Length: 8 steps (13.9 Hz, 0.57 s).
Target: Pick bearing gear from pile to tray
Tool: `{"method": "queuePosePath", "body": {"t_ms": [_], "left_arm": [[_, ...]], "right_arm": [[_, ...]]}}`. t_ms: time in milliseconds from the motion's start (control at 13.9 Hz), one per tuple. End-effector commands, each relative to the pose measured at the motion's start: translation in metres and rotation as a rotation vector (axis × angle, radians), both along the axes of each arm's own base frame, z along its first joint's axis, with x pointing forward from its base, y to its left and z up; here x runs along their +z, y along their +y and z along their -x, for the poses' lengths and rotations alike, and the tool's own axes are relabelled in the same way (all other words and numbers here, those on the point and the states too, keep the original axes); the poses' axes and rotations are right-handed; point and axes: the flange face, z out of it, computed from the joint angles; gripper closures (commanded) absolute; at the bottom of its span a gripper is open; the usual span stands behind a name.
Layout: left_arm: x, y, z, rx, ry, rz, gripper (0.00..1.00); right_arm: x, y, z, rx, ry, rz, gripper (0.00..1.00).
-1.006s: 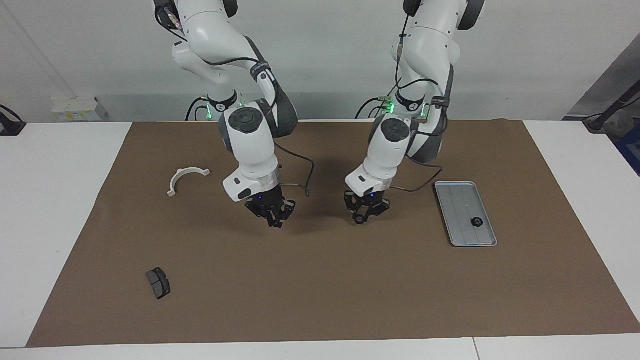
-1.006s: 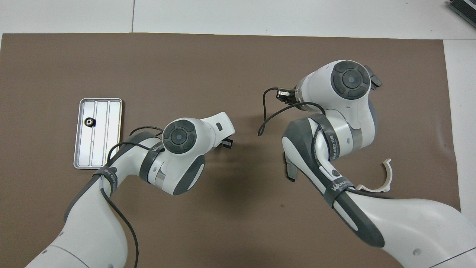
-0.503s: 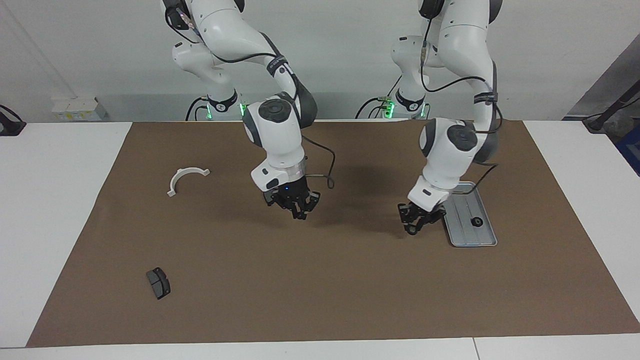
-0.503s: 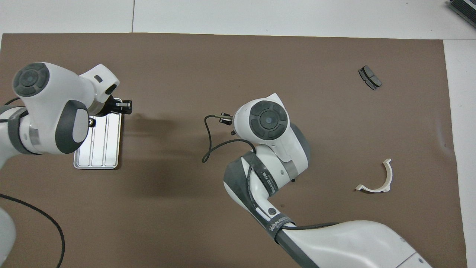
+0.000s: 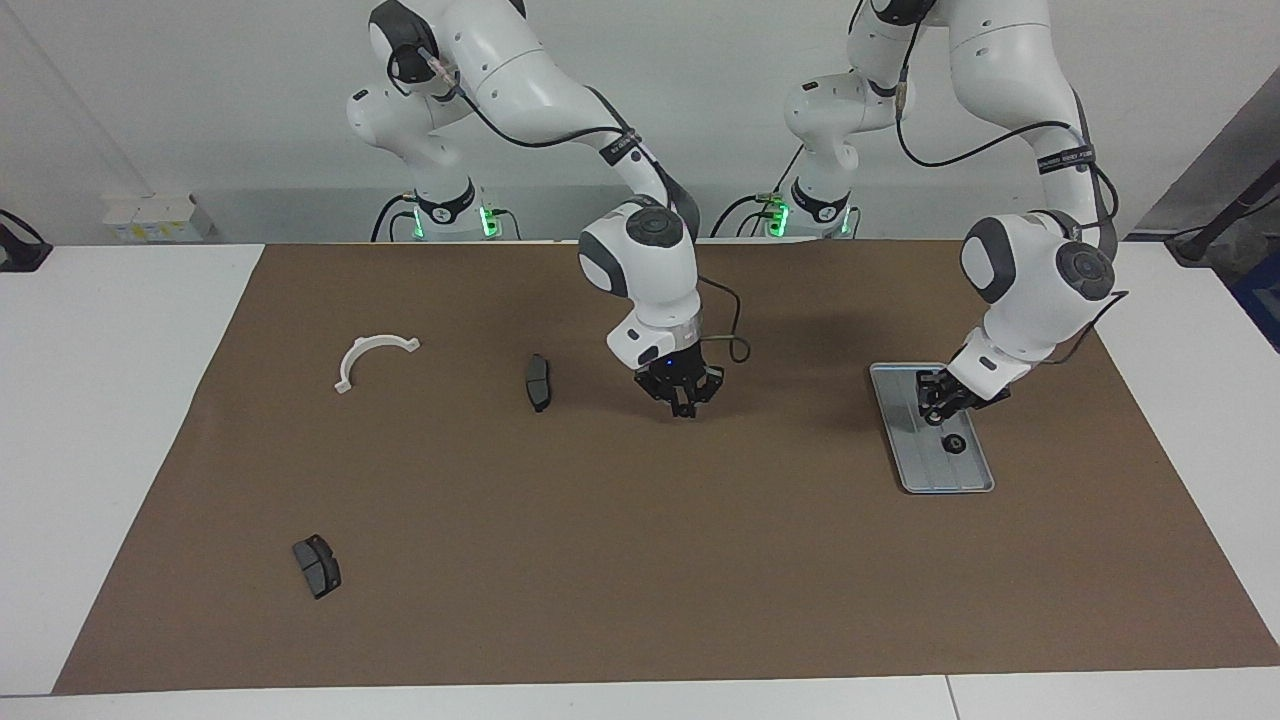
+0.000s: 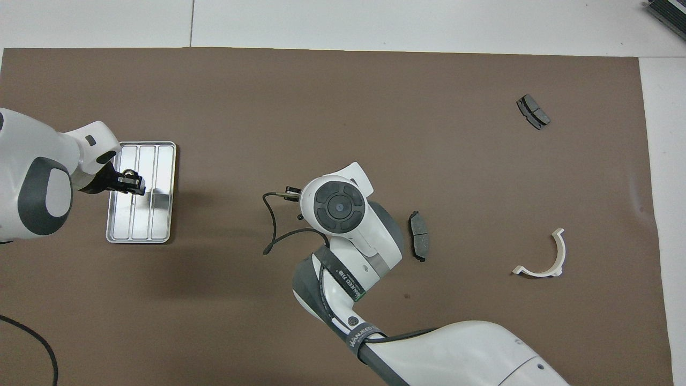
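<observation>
1. Black bearing gear (image 5: 955, 443) lies on the tray (image 5: 940, 478), just below the left gripper (image 5: 938, 402); probably light, rigid and smooth, best pinched across its outer rim
2. Whether either gripper's jaws are spread or pinching another gear, I cannot tell; the right gripper (image 5: 684, 402) hangs over the mat (image 5: 640, 560), a brake pad (image 5: 538, 381) beside it

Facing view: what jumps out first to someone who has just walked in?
The left tool hangs over the silver tray at the left arm's end, a small black gear lying in the tray. The right tool hovers mid-mat beside a dark brake pad.
</observation>
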Motion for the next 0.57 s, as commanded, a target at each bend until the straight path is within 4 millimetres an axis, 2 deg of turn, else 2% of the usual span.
{"method": "queuePosePath", "body": {"t_ms": [0,144,216,359,431,503], "left_arm": [[0.001,-0.001,0.021,-0.039,0.019,0.003,0.55],[0.002,-0.004,0.021,-0.044,0.014,0.003,0.31],[0.002,-0.007,0.02,-0.05,0.01,0.003,0.19],[0.007,-0.012,0.014,-0.043,-0.016,0.003,0.15],[0.012,-0.017,0.008,-0.033,-0.044,0.003,0.15],[0.014,-0.033,0.005,-0.021,-0.064,0.001,0.15]], "right_arm": [[-0.007,-0.006,0.006,-0.01,0.001,0.011,0.26],[-0.004,-0.005,0.005,-0.005,-0.002,0.009,0.06],[-0.001,-0.006,0.004,-0.003,-0.005,0.01,0.0],[0.02,-0.027,-0.01,-0.026,-0.024,0.003,0.0],[0.033,-0.049,-0.022,-0.045,-0.027,0.007,0.0],[0.048,-0.069,-0.03,-0.048,-0.024,0.021,0.0]]}}
